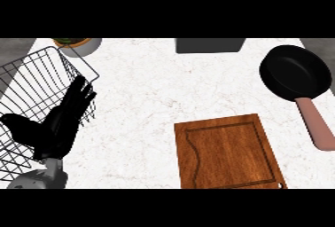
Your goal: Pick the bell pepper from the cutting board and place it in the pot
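No bell pepper is seen on the cutting board [226,153] at lower centre-right, and the only hand shown, the left hand [65,115], is held straight-fingered and empty far to its left; the pot [294,72] sits at upper right.

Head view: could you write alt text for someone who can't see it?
A bare wooden cutting board lies on a white counter, a black pan with a pink handle to its upper right. At the left, one open robot hand rests over a wire basket. No bell pepper shows.
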Controlling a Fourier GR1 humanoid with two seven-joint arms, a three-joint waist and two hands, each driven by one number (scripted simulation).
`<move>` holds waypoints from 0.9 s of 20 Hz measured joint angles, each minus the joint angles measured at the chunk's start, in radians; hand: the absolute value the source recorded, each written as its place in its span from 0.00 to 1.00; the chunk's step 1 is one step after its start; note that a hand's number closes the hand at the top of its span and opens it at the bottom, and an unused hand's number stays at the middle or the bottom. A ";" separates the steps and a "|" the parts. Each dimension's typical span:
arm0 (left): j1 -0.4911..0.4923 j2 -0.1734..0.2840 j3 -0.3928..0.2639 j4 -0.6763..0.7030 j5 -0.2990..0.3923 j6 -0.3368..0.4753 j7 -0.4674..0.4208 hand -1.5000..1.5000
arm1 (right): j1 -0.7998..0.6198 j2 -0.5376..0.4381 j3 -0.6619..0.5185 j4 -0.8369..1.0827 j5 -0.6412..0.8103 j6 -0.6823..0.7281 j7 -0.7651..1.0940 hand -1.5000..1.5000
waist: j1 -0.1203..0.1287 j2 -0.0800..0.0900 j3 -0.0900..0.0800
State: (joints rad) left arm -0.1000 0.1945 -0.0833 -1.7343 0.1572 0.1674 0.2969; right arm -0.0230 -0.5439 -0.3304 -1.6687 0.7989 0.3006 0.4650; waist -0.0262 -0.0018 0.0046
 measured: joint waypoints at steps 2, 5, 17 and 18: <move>-0.011 -0.005 0.000 0.008 0.001 -0.001 0.004 0.50 | -0.023 -0.062 -0.081 0.037 -0.054 0.003 -0.072 1.00 | 0.006 -0.001 -0.001; -0.022 -0.014 -0.007 0.021 -0.009 0.001 0.002 0.50 | -0.053 -0.142 -0.178 0.053 -0.125 0.026 -0.150 1.00 | 0.010 -0.002 -0.002; -0.049 -0.031 -0.011 0.033 -0.025 -0.007 0.025 0.50 | -0.290 -0.320 -0.302 0.056 -0.302 0.078 -0.249 1.00 | 0.030 -0.001 -0.004; -0.043 -0.031 -0.013 0.021 -0.027 -0.009 0.033 0.50 | -0.328 -0.332 -0.289 0.067 -0.307 0.082 -0.226 1.00 | 0.033 0.000 -0.004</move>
State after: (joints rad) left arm -0.1430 0.1638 -0.0966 -1.7129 0.1303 0.1584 0.3298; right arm -0.3510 -0.8756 -0.6199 -1.6014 0.4918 0.3825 0.2390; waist 0.0069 -0.0019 0.0007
